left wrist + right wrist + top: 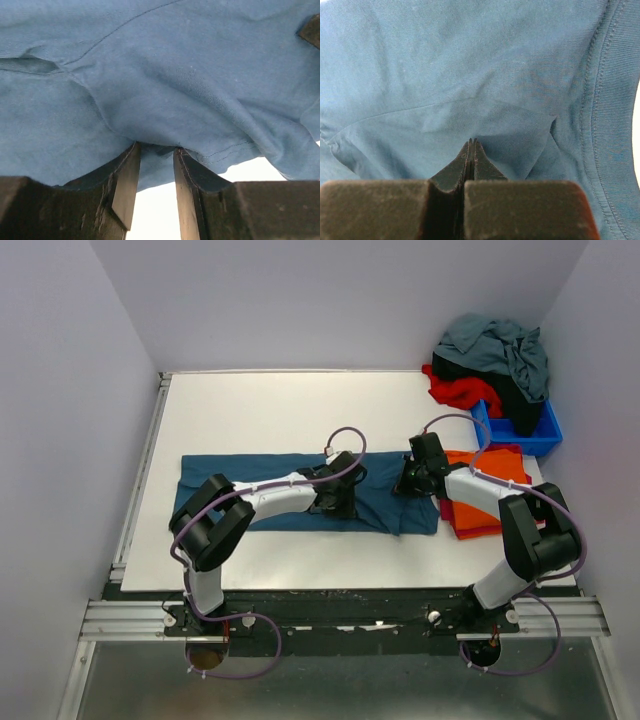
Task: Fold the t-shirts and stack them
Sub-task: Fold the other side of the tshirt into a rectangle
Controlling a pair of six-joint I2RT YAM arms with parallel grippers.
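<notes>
A dark teal-blue t-shirt point(260, 490) lies as a long folded strip across the middle of the table. My left gripper point(340, 498) is over its right half. In the left wrist view its fingers point(127, 175) stand apart and the shirt's hem point(160, 100) drapes over their tips. My right gripper point(408, 480) is at the shirt's right end. In the right wrist view its fingers point(482, 162) are pressed together at a raised fold of the shirt point(470, 75), near the collar. A folded orange t-shirt point(490, 490) lies at the right on a red one.
A heap of grey-blue point(495, 345), black point(512, 392) and red point(460, 392) shirts sits at the back right corner, partly in a small blue plastic bin point(525, 435). Walls close in the table on the left, back and right.
</notes>
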